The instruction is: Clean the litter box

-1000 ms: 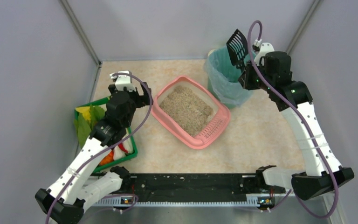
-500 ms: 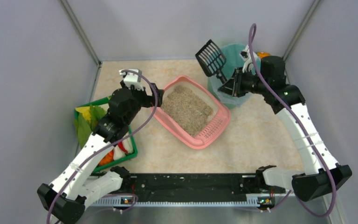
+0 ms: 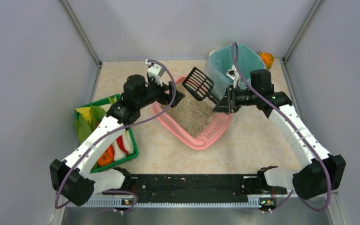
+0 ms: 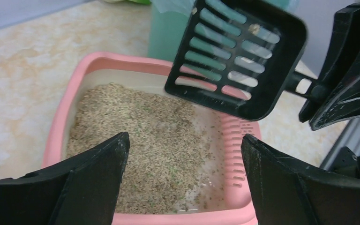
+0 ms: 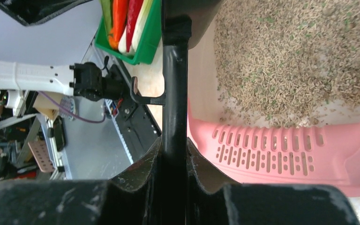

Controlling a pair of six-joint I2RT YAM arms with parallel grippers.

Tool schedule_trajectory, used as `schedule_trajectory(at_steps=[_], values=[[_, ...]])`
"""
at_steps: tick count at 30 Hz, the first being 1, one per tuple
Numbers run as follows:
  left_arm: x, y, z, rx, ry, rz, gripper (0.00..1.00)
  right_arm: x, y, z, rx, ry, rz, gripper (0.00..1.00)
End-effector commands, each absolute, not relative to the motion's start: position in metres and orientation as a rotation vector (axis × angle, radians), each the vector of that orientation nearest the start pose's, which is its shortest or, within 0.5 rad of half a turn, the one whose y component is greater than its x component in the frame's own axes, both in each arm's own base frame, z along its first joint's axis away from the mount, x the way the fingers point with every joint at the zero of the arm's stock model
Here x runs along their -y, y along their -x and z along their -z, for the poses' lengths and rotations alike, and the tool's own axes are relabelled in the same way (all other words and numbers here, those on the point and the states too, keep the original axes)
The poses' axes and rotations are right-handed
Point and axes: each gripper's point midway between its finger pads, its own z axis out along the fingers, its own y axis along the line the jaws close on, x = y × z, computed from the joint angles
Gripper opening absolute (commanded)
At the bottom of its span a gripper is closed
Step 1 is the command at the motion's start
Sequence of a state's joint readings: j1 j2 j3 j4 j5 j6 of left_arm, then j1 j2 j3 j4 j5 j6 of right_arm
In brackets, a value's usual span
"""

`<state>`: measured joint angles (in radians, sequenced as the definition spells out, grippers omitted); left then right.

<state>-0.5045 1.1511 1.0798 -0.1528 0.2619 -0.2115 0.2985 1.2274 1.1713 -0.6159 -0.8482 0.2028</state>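
The pink litter box (image 3: 201, 139) sits mid-table with beige litter inside and its slotted ledge at the near right end; it also shows in the left wrist view (image 4: 65, 117) and the right wrist view (image 5: 281, 154). My right gripper (image 3: 225, 104) is shut on the handle of a black slotted scoop (image 3: 198, 84), held in the air over the box's far part. The handle (image 5: 174, 93) runs up between its fingers. The scoop (image 4: 236, 58) looks empty. My left gripper (image 3: 172, 97) is open over the box's far left rim, its fingers (image 4: 93, 178) straddling the litter.
A teal-lined bin (image 3: 232, 61) stands behind the box at the right, with an orange object (image 3: 265, 59) beyond it in the corner. A green tray of colourful items (image 3: 115, 145) lies at the left. Grey walls close in the table on three sides.
My right gripper has swung the scoop from above the bin down and left to over the litter box. My left gripper has moved right, to over the box's far left rim.
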Motion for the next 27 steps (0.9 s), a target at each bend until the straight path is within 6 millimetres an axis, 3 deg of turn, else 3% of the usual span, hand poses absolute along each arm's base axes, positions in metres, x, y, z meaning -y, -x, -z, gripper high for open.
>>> schedule_trajectory(at_steps=[1,7,18,27], values=[[0.263,-0.313,-0.33,-1.704,-0.583,0.888,0.91,-0.226,-0.239,-0.257,-2.087,0.722,-1.277,0.0],[0.265,-0.323,-0.338,-1.686,-0.6,0.948,0.89,-0.23,-0.232,-0.244,-2.092,0.777,-1.321,0.0],[0.247,-0.339,-0.331,-1.651,-0.67,1.028,0.84,-0.241,-0.22,-0.249,-2.054,0.856,-1.373,0.0],[0.266,-0.322,-0.327,-1.599,-0.809,1.253,0.69,-0.247,-0.219,-0.25,-2.046,0.885,-1.385,0.0]])
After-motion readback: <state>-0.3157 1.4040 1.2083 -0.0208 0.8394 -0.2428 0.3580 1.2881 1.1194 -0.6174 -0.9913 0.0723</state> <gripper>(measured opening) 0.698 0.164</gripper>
